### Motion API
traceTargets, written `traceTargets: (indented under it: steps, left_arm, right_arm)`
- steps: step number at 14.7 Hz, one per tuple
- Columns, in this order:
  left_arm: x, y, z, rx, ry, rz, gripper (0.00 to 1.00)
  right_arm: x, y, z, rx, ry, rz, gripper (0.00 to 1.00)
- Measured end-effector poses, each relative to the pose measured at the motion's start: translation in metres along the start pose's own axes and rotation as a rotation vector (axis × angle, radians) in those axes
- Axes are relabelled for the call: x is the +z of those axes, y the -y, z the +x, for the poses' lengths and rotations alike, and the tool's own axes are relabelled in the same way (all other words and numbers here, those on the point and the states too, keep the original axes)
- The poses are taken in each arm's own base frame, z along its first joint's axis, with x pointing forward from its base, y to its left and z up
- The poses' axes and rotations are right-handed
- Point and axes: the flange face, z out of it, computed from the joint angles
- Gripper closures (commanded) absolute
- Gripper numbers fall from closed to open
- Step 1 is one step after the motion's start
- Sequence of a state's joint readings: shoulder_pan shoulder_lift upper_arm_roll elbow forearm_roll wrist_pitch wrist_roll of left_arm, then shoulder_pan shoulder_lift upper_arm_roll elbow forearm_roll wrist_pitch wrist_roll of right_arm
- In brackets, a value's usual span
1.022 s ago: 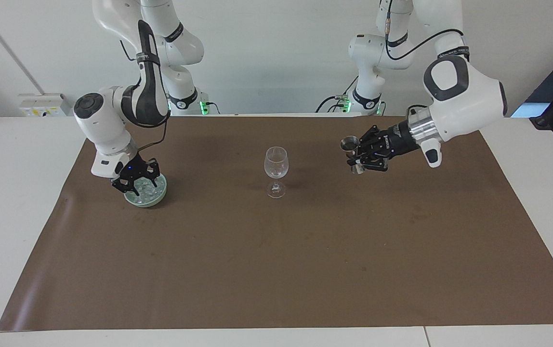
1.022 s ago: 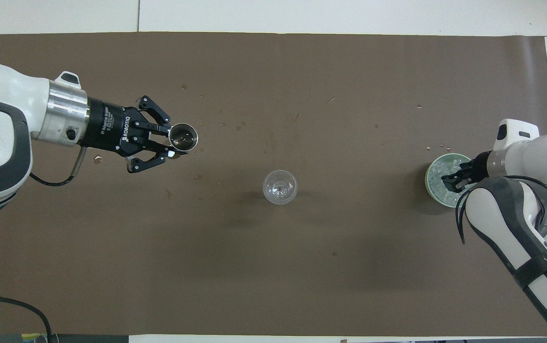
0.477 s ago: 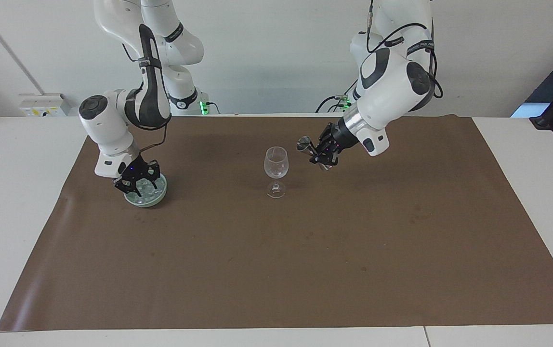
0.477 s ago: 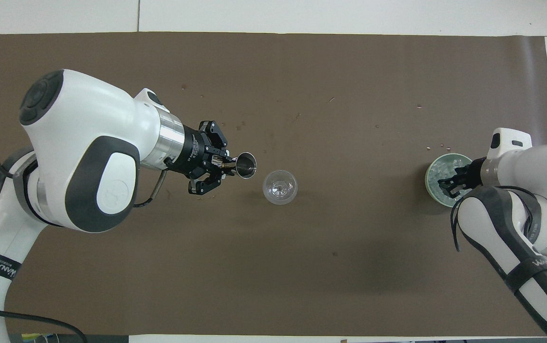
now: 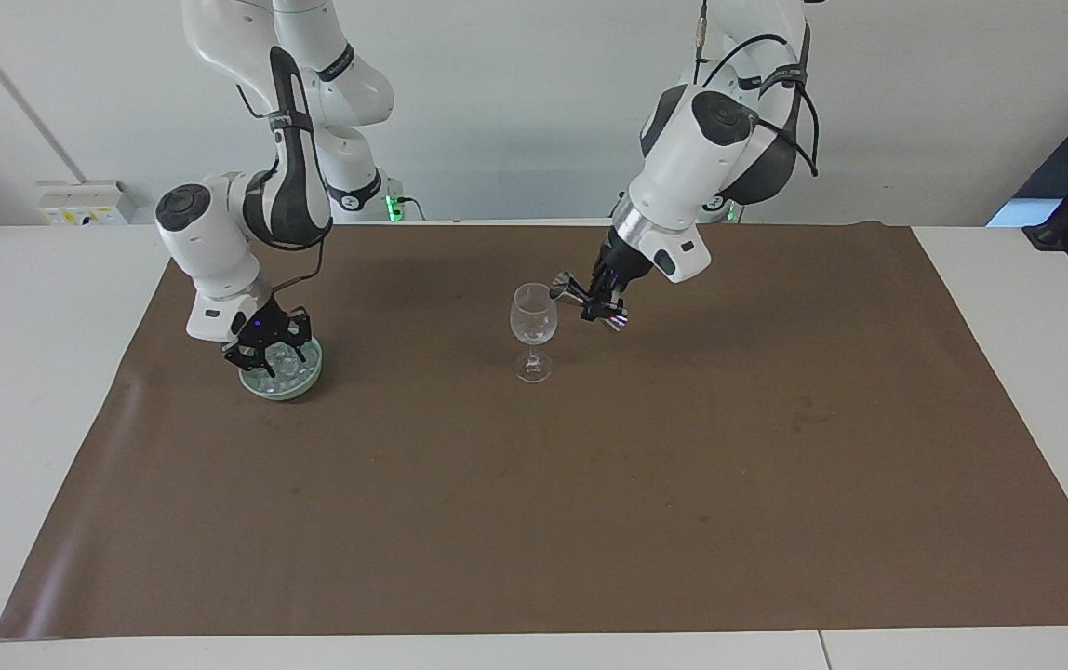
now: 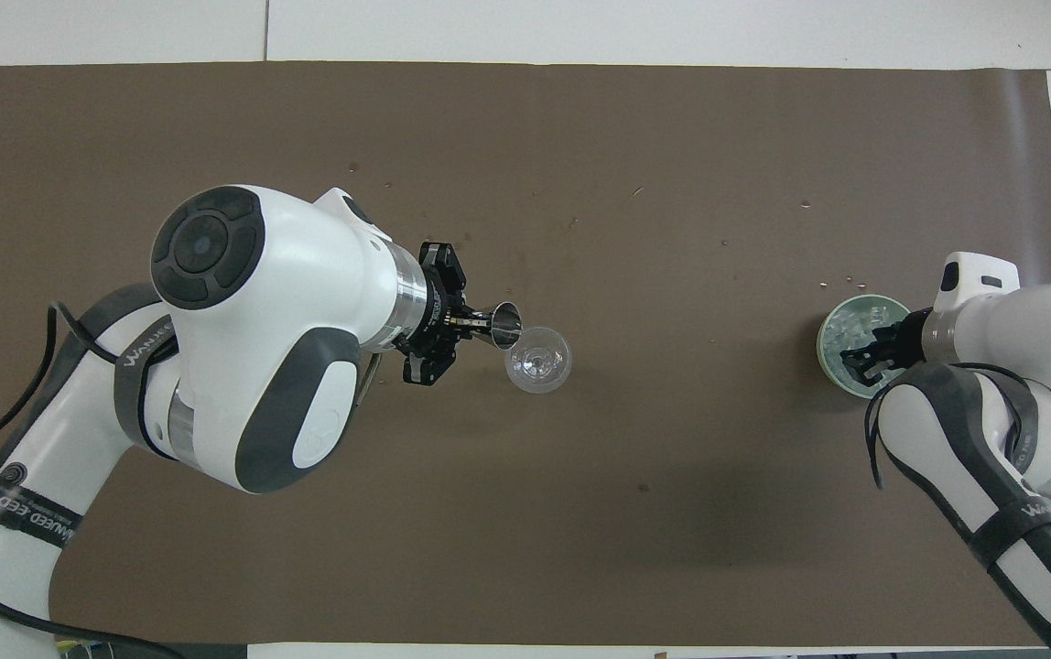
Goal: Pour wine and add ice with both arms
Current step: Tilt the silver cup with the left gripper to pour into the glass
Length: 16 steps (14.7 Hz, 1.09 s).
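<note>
A clear wine glass (image 5: 533, 321) stands upright in the middle of the brown mat; it also shows in the overhead view (image 6: 538, 360). My left gripper (image 5: 601, 302) is shut on a metal jigger (image 5: 576, 296) and holds it tilted, its mouth at the glass's rim. The jigger (image 6: 502, 326) and left gripper (image 6: 469, 322) show in the overhead view too. My right gripper (image 5: 266, 358) is down in the pale green bowl (image 5: 308, 381), among the ice (image 5: 287, 370). The overhead view shows the bowl (image 6: 826, 340), ice (image 6: 860, 318) and right gripper (image 6: 860, 359).
The brown mat (image 5: 534, 521) covers most of the white table. Small spots and crumbs dot the mat farther from the robots than the glass (image 6: 461, 243).
My left arm has swung the jigger from the left arm's end of the table to the glass and tipped it at the rim. My right gripper has stayed in the bowl.
</note>
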<state>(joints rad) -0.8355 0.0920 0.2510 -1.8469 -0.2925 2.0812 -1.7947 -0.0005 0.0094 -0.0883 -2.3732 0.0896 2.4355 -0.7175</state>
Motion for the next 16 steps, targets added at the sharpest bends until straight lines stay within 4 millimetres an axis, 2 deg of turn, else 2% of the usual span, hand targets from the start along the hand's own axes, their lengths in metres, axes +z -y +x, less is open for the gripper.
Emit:
traceTargets:
  steps: [4, 9, 16]
  left_arm:
    - [0.011, 0.012, -0.022, 0.056, -0.095, -0.014, 1.00]
    - [0.015, 0.022, -0.044, 0.099, -0.212, -0.067, 1.00]
    - [0.017, 0.033, -0.065, 0.169, -0.340, -0.137, 1.00]
  right_arm:
    - [0.000, 0.001, 0.000, -0.001, 0.000, 0.001, 0.54]
    - [0.001, 0.002, 0.000, -0.002, 0.001, 0.001, 0.56]
    - [0.003, 0.003, -0.003, -0.002, 0.007, 0.006, 0.60]
